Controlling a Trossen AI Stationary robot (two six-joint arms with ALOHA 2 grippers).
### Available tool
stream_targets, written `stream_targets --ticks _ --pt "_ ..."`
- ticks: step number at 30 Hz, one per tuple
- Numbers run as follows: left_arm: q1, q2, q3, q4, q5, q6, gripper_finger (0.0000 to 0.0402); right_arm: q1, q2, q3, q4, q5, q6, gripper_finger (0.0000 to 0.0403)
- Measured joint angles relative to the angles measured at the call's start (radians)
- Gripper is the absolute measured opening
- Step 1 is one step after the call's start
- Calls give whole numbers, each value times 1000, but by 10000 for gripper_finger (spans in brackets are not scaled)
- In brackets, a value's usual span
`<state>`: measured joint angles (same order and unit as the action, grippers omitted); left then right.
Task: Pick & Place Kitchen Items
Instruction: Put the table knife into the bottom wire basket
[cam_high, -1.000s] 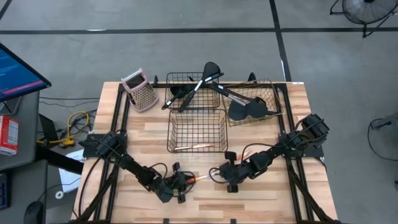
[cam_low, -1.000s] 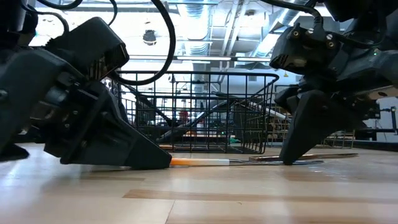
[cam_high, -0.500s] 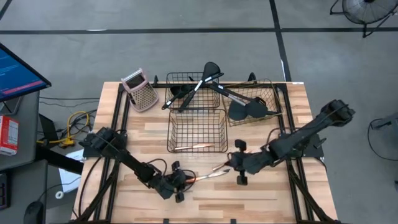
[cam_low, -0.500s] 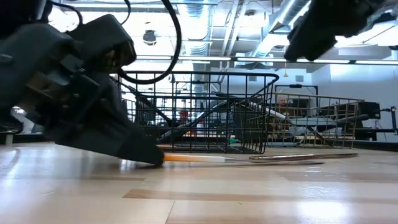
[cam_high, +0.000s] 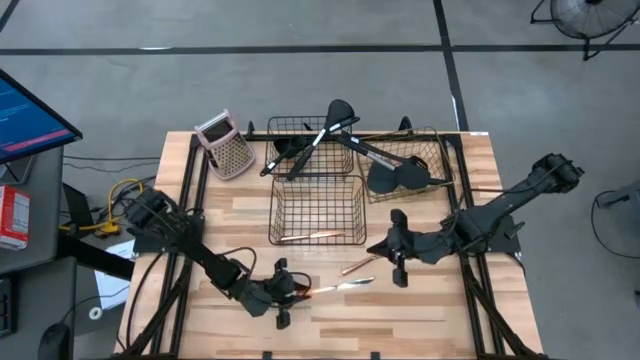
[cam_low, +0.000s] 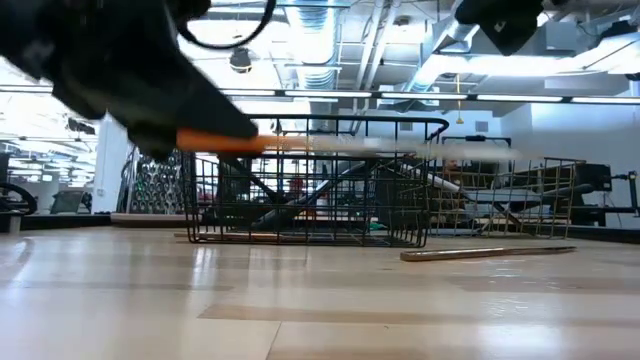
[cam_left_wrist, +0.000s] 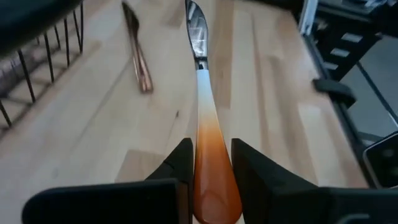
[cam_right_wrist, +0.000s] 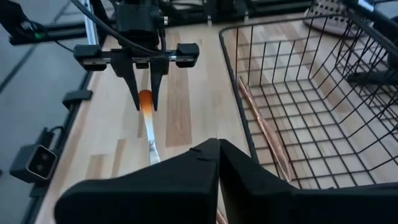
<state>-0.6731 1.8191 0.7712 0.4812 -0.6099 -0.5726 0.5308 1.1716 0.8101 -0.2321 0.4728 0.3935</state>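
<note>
My left gripper (cam_left_wrist: 209, 155) is shut on an orange-handled metal utensil (cam_high: 335, 287), which hangs above the table in front of the front wire basket (cam_high: 317, 210). Its orange handle (cam_low: 215, 142) shows well above the tabletop in the low view. A thin copper piece (cam_high: 352, 266) lies flat on the wood just beyond it; another lies in the front basket (cam_right_wrist: 264, 134). My right gripper (cam_high: 378, 250) hovers shut and empty to the right of the utensil's blade end, its fingertips (cam_right_wrist: 217, 146) pointing toward my left gripper (cam_right_wrist: 146, 99). My left gripper pinches the utensil's orange handle (cam_left_wrist: 208, 140) near its free end between its two fingers. The fingers lie along the utensil and slant slightly downward, coming from the table's left. The utensil sticks out ahead of them roughly level, blade (cam_left_wrist: 196, 34) toward the right, lifted clear of the table.
Two more wire baskets at the back (cam_high: 310, 145) (cam_high: 405, 165) hold black ladles and spatulas. A pink-topped grater (cam_high: 225, 145) stands at the far left. Bare wood lies along the near edge (cam_high: 400, 320).
My left gripper has risen with the orange-handled utensil, which has gone from lying on the table to hanging clear and roughly level. My right gripper has lifted from the utensil's blade end on the table and drawn back toward the table's right edge. The copper piece stayed put.
</note>
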Motion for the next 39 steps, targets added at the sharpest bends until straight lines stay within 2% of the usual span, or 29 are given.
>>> stream_targets --ticks 8,15,18,23,28,31,39 --pt "-3 -149 1 -9 -16 112 56 20 -137 0 16 1 0 7" --pt "37 -354 1 -102 -128 226 56 69 -353 2 64 51 -22 2" --pt "85 -450 3 -178 -146 252 56 89 -424 2 54 104 -56 3" --pt "204 -578 3 -404 -142 238 56 105 -485 2 45 155 -80 5" --pt "355 -609 3 -577 1 202 56 111 -484 2 38 157 -88 2" --pt "422 -580 -2 -594 98 201 56 111 -471 2 30 157 -84 3" --pt "456 -455 -16 -635 223 168 56 125 -436 1 29 156 -81 3"
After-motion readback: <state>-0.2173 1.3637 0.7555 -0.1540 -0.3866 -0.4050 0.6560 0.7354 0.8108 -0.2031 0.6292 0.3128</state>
